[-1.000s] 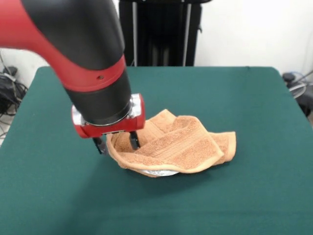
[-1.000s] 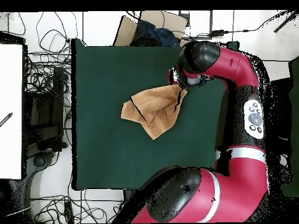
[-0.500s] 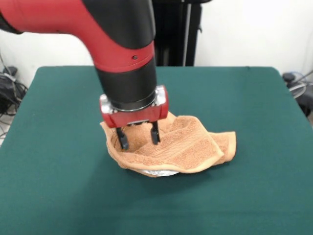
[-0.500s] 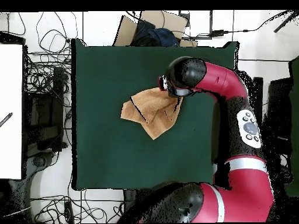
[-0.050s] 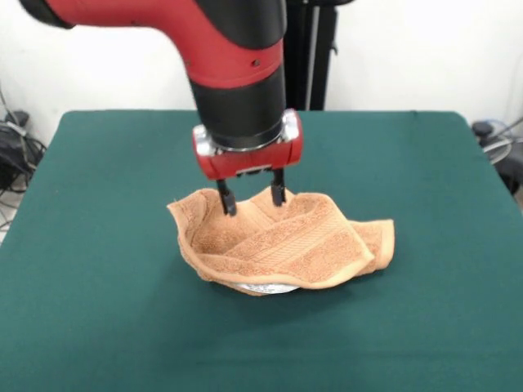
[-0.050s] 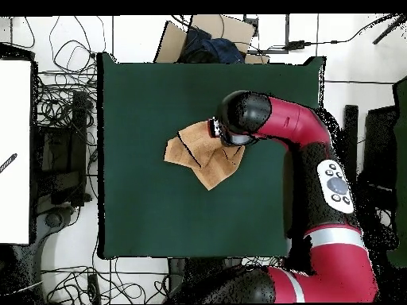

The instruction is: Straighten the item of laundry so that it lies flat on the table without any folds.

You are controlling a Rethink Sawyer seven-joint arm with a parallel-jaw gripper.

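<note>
The item of laundry [image 5: 286,245] is an orange-brown terry towel, crumpled in the middle of the table [image 5: 98,286]. Its edges curl up and one flap is folded across the front. A pale patch [image 5: 265,288] peeks out under the front fold. My gripper [image 5: 252,199] hangs open over the towel's back part, tips at the level of the raised rear edge, with nothing between them. In the overhead view the towel [image 6: 195,155] lies folded into an uneven shape, and the arm's wrist [image 6: 238,117] covers its right corner and hides the gripper.
The green table top [image 6: 159,214] reaches well beyond the towel on every side. Cables [image 6: 63,119] and a white surface [image 6: 14,151] lie off the table's left side in the overhead view. A cardboard box [image 6: 207,32] sits beyond the top edge.
My gripper has moved from the towel's left edge, in the front view, rightward and upward to above its back middle. The towel's shape has barely changed.
</note>
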